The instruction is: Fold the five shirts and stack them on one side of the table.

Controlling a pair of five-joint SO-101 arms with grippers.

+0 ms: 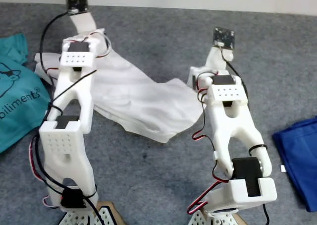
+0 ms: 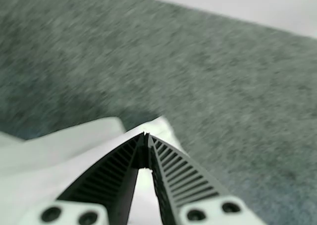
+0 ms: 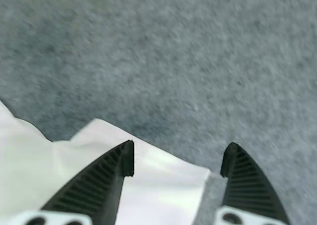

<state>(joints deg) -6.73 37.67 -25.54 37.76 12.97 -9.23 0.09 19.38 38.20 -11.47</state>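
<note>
Left gripper [image 2: 146,141] shut above white shirt [image 2: 49,158]

Left side of table, teal shirt [image 1: 12,121]: dark printed lettering [image 1: 20,104] runs slantwise, cut off by the frame edge. Dark outline drawing [image 1: 7,74] above it, possibly a logo. Small white tag [image 1: 283,168] beside blue shirt [image 1: 299,158]: nothing legible.

The high camera is looking steeply down from the robot's side over the grey carpeted table [image 1: 148,185]. Each wrist camera is riding close above that carpet (at a shallow slant), looking out past the left gripper [image 2: 145,141] or right gripper [image 3: 177,158]. All three are sharing the white shirt [image 1: 143,101].
</note>
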